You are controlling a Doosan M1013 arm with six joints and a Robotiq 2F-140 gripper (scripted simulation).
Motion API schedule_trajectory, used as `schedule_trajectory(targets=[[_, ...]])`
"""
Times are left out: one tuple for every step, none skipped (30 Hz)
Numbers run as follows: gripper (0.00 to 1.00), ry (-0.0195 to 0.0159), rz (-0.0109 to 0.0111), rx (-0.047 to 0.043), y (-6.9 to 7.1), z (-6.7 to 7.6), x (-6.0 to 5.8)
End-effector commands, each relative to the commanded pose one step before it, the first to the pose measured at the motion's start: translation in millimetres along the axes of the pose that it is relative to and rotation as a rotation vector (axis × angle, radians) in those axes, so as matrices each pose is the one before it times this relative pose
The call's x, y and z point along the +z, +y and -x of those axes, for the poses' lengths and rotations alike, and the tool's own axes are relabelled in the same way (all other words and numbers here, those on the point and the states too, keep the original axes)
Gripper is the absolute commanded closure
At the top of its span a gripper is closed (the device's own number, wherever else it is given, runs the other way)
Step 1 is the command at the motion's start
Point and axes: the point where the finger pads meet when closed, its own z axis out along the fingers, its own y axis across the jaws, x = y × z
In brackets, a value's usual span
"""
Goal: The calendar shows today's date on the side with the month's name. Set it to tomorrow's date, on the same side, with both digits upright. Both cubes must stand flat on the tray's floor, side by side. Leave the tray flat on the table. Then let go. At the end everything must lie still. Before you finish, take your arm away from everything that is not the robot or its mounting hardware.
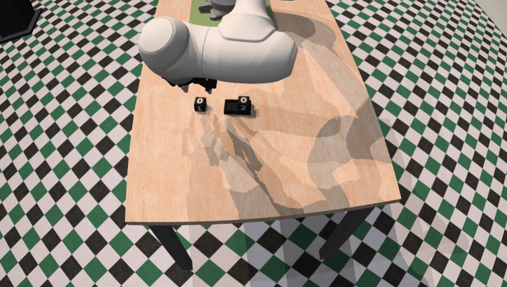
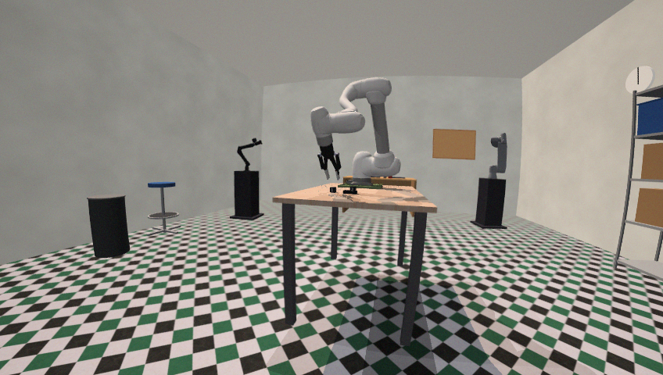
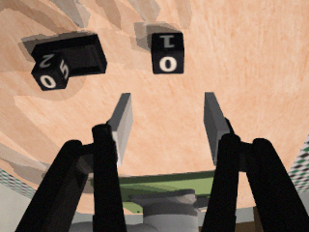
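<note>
A black calendar tray (image 1: 231, 107) (image 3: 80, 53) (image 2: 350, 191) lies flat on the wooden table (image 1: 170, 177). One black cube (image 1: 243, 103) (image 3: 50, 72) stands in the tray's right half as the top camera sees it, with 0 on top and 2 on the front. The tray's left half is bare. The other cube (image 1: 200, 104) (image 3: 168, 53) (image 2: 332, 189) stands on the table left of the tray, apart from it, with 0 on top and 1 on the front. My gripper (image 3: 168, 106) (image 2: 330, 174) hangs above the table behind the loose cube, fingers partly apart with nothing between them.
The arm's white elbow (image 1: 217, 46) hides most of the gripper in the top view. The green base plate (image 1: 202, 15) (image 2: 367, 185) lies at the table's far end. Stands, a stool and shelves are on the floor, away from the table.
</note>
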Motion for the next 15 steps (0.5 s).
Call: schedule_trajectory(targets=[[0.59,0.04702,-0.00033,-0.00032,-0.03,0.53,0.66],[0.59,0.02929,-0.00008,-0.00006,0.0,0.36,0.27],[0.59,0.03274,-0.00004,-0.00004,0.0,0.41,0.15],[0.59,0.03394,0.00001,0.0,0.0,0.42,-0.02],[0.59,0.03274,0.00006,0.00003,0.0,0.41,-0.19],[0.59,0.02929,0.0001,0.00006,0.0,0.37,-0.31],[0.59,0.02396,0.00011,0.00006,0.0,0.3,-0.35],[0.59,0.01741,0.0001,0.00006,0.0,0.21,-0.31],[0.59,0.00527,0.00003,0.00002,0.0,1.77,-0.32],[0.59,0.0,0.0,0.0,0.0,1.46,-0.19],[0.59,0.0,0.0,0.0,0.0,0.0,0.0],[0.59,0.0,0.0,0.0,0.0,0.0,0.0],[0.59,0.0,0.0,0.0,0.0,0.24,-0.03],[0.59,0.00073,-0.00001,0.0,0.0,0.01,0.02],[0.59,0.00449,-0.00005,-0.00003,0.0,0.04,0.1]])
